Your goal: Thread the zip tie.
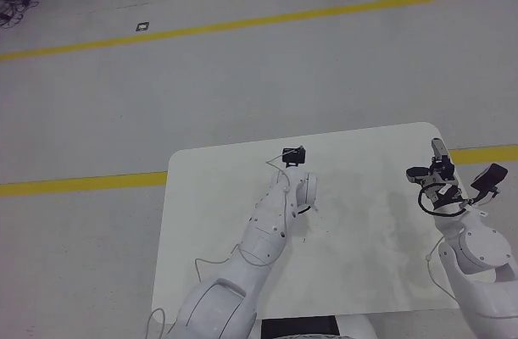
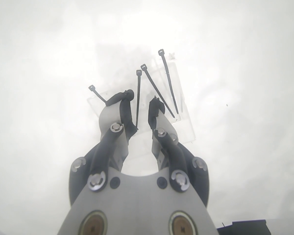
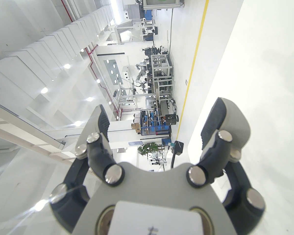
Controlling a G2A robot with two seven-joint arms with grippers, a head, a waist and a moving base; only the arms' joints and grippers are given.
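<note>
Several black zip ties lie on a clear plastic plate (image 2: 185, 125) on the white table (image 1: 369, 254). My left gripper (image 2: 141, 97) hovers just over the plate's near side, open. One zip tie (image 2: 138, 91) lies straight between its fingers, not pinched. Another zip tie (image 2: 97, 94) runs under one finger (image 2: 122, 99). Two more, zip tie (image 2: 154, 86) and zip tie (image 2: 168, 79), lie beyond the other finger. In the top view the left gripper (image 1: 303, 191) is at the table's middle. My right gripper (image 3: 160, 106) is open and empty, raised at the table's right edge (image 1: 432, 165) and facing the room.
The table's far edge (image 1: 326, 136) is a short way beyond the left gripper. White floor with a yellow line (image 1: 72, 183) surrounds the table. Bare tabletop lies between the two arms.
</note>
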